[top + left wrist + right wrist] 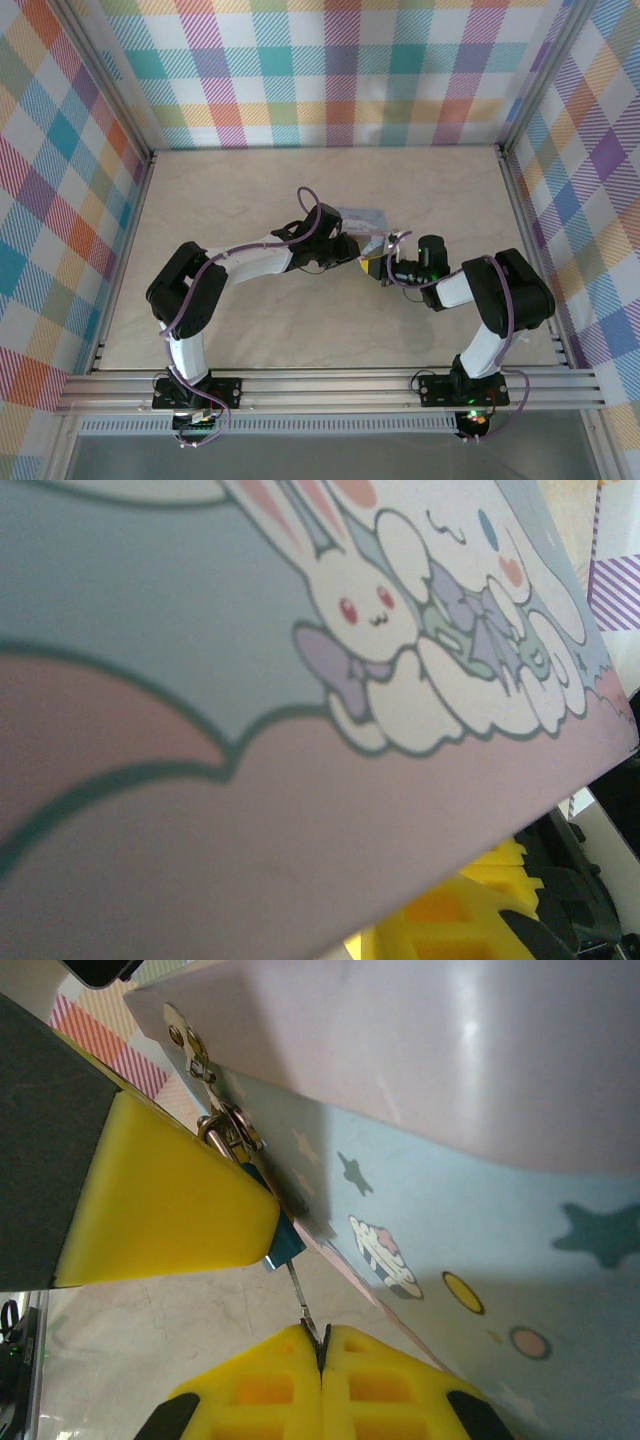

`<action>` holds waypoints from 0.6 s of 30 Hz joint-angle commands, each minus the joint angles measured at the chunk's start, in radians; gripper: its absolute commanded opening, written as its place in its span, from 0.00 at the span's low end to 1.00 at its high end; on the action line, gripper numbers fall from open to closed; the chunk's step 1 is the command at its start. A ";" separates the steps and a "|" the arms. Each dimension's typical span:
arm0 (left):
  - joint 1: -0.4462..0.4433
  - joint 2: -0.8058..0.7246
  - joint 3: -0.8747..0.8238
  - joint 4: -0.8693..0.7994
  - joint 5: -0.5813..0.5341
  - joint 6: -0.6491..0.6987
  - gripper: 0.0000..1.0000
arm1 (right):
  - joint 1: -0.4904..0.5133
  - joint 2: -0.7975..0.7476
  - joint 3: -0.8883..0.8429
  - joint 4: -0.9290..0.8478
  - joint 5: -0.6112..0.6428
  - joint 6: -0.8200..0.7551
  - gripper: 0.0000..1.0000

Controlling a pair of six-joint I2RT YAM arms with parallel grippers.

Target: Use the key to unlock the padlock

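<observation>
at the tin's [450, 1190] hasp [195, 1055] we see the padlock [286, 1243] hanging by its shackle, teal body just below the clasp. the key [303, 1305] is pinched between the closed fingertips of the right gripper [322, 1352]. its thin shaft runs up from below the tin to the bottom of the lock body. tip is touching it or in the keyhole, we can't tell how deep. so pickup and lining up look done. we judge the turn and popping the shackle are left; shackle reads as shut. left gripper [352, 248] sits against the tin's near side, one yellow pad [160, 1210] pressed beside the padlock. whether it clamps something or stands open we cannot tell. from above, both arms bend inward, wrists meeting nose to nose at the tin's near edge.
</observation>
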 commanded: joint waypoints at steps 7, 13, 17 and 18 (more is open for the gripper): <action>-0.030 -0.035 0.024 0.045 0.118 0.012 0.06 | 0.004 -0.084 0.039 0.035 0.015 -0.016 0.02; -0.030 -0.038 0.031 0.052 0.125 0.006 0.06 | 0.009 -0.071 0.063 -0.021 -0.003 -0.040 0.02; -0.030 -0.042 0.033 0.054 0.125 0.001 0.06 | 0.032 -0.044 0.063 -0.010 0.005 -0.038 0.02; -0.031 -0.042 0.032 0.054 0.125 0.000 0.06 | 0.039 -0.039 0.063 -0.010 0.011 -0.040 0.02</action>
